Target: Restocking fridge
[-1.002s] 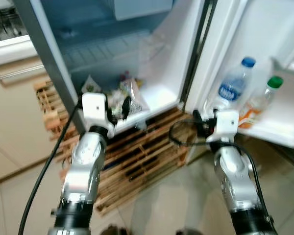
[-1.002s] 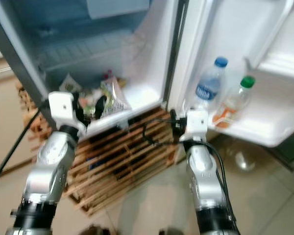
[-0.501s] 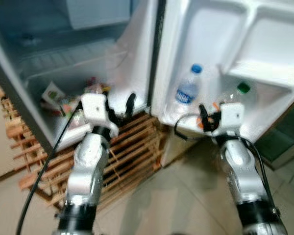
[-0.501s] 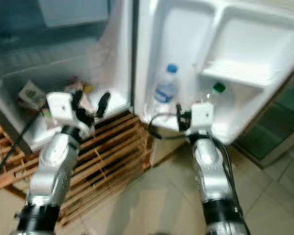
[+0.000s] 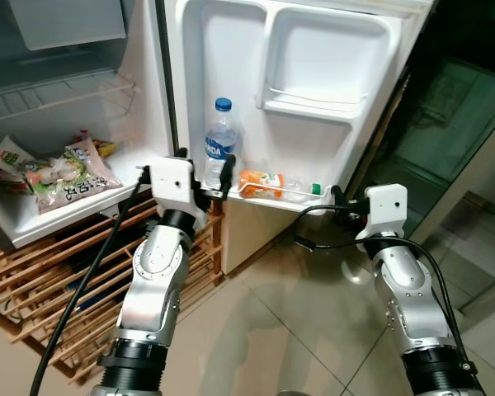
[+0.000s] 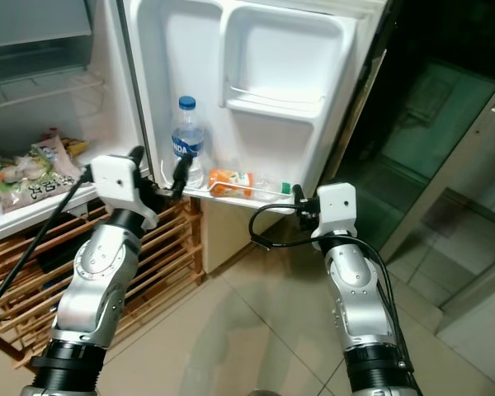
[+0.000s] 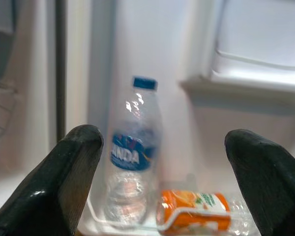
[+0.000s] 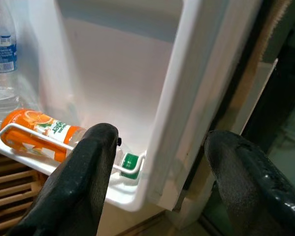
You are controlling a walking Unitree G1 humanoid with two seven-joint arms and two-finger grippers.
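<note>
Facing the fridge door shelf [image 5: 268, 198]: water bottle [image 5: 219, 142] upright at its hinge end, orange juice bottle [image 5: 268, 182] lying behind the rail so neither rolls; our left gripper [image 5: 206, 172] and right gripper [image 8: 160, 162] both spread, empty.

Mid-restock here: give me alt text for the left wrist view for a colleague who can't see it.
Between the left gripper's two spread black fingers, a clear water bottle with a blue cap stands upright on the fridge door's bottom shelf. Beside it an orange juice bottle lies on its side behind the white rail, with another door compartment above.
</note>
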